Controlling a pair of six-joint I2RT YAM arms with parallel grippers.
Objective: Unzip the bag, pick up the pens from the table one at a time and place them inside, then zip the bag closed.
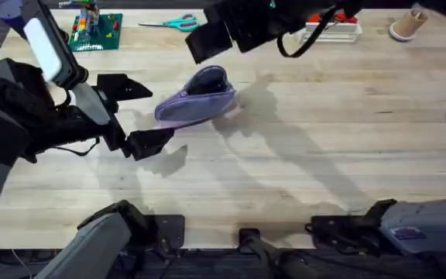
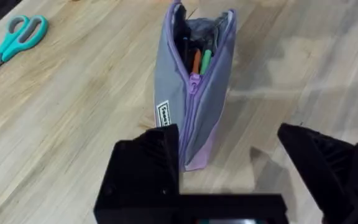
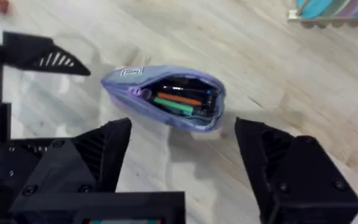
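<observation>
On the pale plank counter [image 1: 300, 155], the bag [image 1: 196, 99] lies upper centre, half unzipped with pens [image 3: 179, 99] inside. Left pincer [image 1: 134, 112] and right pincer [image 3: 185, 162] gape empty, likely flanking it for zipping.

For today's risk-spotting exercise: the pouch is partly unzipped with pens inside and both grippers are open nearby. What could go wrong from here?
1. The bag stands on its narrow edge; a nudge from the left gripper may tip it.
2. The pens lie near the open mouth and might snag the zipper or slide out.
</observation>
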